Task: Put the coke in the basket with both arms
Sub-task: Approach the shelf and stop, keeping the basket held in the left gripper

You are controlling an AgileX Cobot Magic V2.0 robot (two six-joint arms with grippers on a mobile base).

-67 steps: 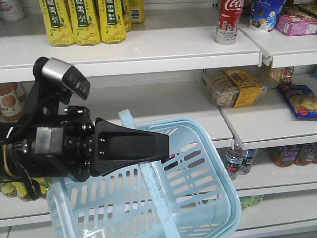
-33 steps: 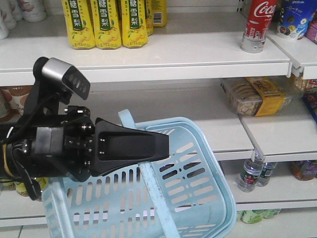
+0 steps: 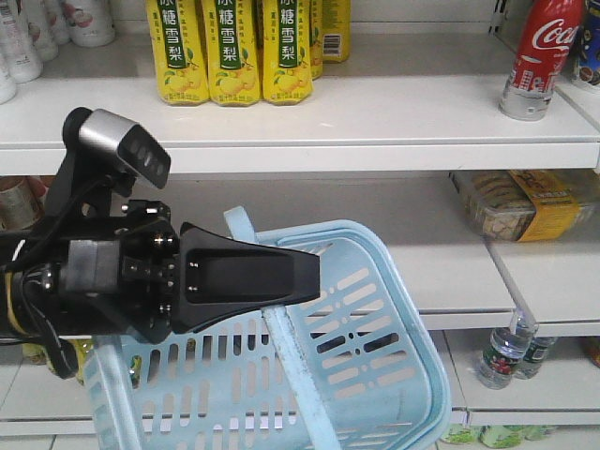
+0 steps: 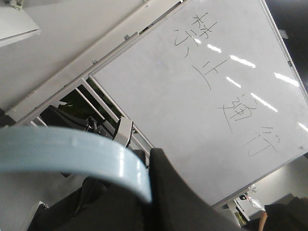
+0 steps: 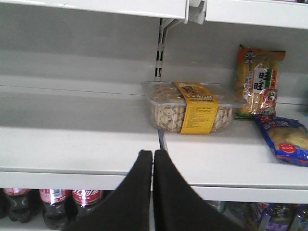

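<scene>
Holding the basket (image 3: 375, 337) up while the Coke can (image 3: 542, 47) sits on the top shelf (image 3: 375, 103).
Our left gripper (image 3: 311, 278) is pinching the light blue basket's flat handle (image 4: 72, 154), so it hangs tilted. Our right gripper (image 5: 152, 153) has its fingers pressed together, facing a clear biscuit box (image 5: 192, 108). We see the Coke far right, well apart from the basket.
</scene>
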